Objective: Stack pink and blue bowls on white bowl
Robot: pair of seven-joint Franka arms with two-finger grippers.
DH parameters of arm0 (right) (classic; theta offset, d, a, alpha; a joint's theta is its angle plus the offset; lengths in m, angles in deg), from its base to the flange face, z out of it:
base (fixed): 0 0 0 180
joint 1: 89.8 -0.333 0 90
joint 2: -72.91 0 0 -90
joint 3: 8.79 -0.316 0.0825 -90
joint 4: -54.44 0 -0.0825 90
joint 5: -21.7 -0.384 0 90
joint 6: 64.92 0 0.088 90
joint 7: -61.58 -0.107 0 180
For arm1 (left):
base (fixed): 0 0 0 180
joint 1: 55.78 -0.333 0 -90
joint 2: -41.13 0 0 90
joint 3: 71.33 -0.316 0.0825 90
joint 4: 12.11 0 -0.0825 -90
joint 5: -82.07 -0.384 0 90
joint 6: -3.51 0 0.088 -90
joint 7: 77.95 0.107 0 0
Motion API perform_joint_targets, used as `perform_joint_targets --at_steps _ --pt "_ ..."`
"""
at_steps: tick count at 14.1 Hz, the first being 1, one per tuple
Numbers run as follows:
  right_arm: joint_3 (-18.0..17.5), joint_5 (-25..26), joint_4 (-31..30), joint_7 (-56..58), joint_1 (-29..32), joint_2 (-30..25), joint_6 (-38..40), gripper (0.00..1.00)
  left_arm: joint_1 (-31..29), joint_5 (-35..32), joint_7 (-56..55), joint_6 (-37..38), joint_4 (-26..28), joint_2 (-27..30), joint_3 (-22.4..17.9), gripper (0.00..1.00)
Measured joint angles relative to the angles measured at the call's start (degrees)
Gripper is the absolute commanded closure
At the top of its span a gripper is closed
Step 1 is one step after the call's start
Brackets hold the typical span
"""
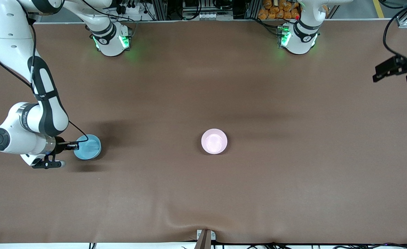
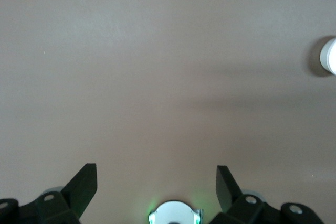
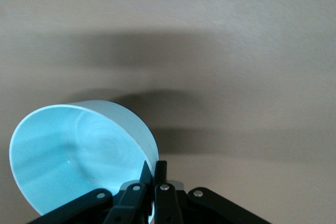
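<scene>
My right gripper [image 1: 76, 145] is shut on the rim of the light blue bowl [image 1: 88, 147] near the right arm's end of the table. In the right wrist view its fingers [image 3: 156, 169] pinch the wall of the blue bowl [image 3: 79, 156], which hangs tilted low over the table. The pale pink bowl [image 1: 214, 141] stands in the middle of the table, and I cannot tell whether a white bowl is under it. A white bowl's side [image 2: 329, 56] shows at the edge of the left wrist view. My left gripper [image 1: 397, 71] waits open and empty over the left arm's end, and its own view [image 2: 156, 174] shows the same.
The brown table cloth [image 1: 203, 193] has a fold near a bracket [image 1: 205, 237] at the edge nearest the front camera. The two arm bases [image 1: 111, 39] [image 1: 298, 38] stand along the top edge. The left arm's base [image 2: 175, 214] shows between the left gripper's jaws.
</scene>
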Motion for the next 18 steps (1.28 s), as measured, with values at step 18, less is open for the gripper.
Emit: perform_joint_targets --at_steps 18 --pt "-10.33 -11.89 11.38 -67.14 -32.08 3.71 -7.56 1.0 0.0 1.65 -0.65 -6.08 5.74 2.83 0.29 0.0"
